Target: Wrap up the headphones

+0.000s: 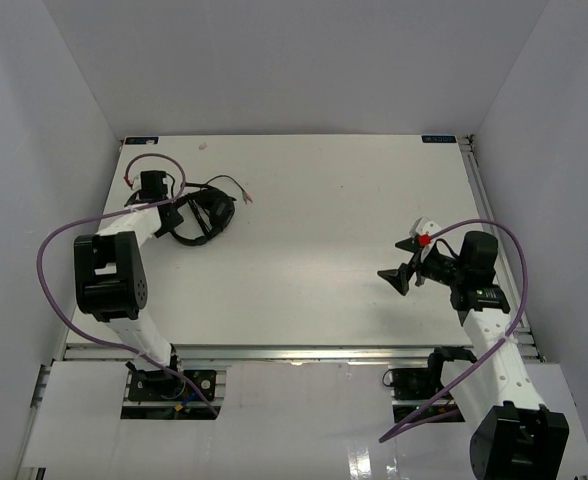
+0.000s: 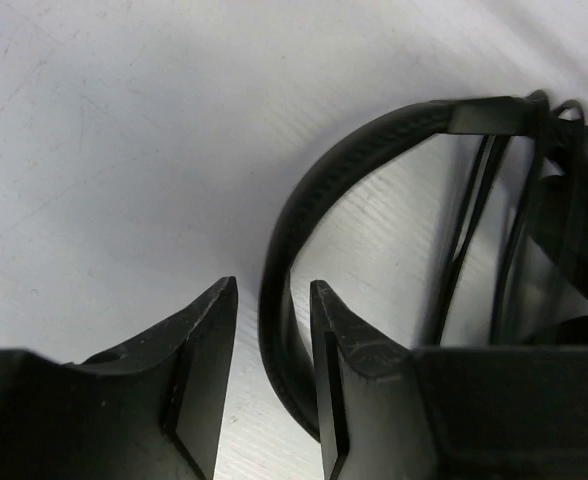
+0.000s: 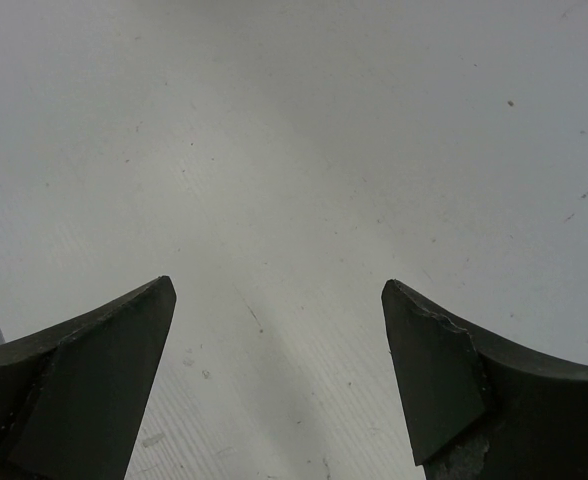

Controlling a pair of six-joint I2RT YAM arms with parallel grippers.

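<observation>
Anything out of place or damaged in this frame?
Nothing damaged. The headphones lie far back on the left, cable end trailing loose to the right, the rest wrapped around them; the headband sits between the left gripper fingers.

The table [image 1: 324,200] is matt white and finely grained, with small dark specks and faint scratches. On it, the headphones [image 1: 212,214] have a band [image 2: 284,240] of smooth black plastic or rubber with a soft sheen. Their cable [image 2: 464,220] is thin, glossy black. The left gripper [image 2: 274,288] has fingers of dull black plastic, faintly textured. The right gripper [image 3: 276,288] has the same matt black fingers, one chipped and scuffed along its edge. The purple cables [image 1: 42,265] over the table look smooth.
</observation>
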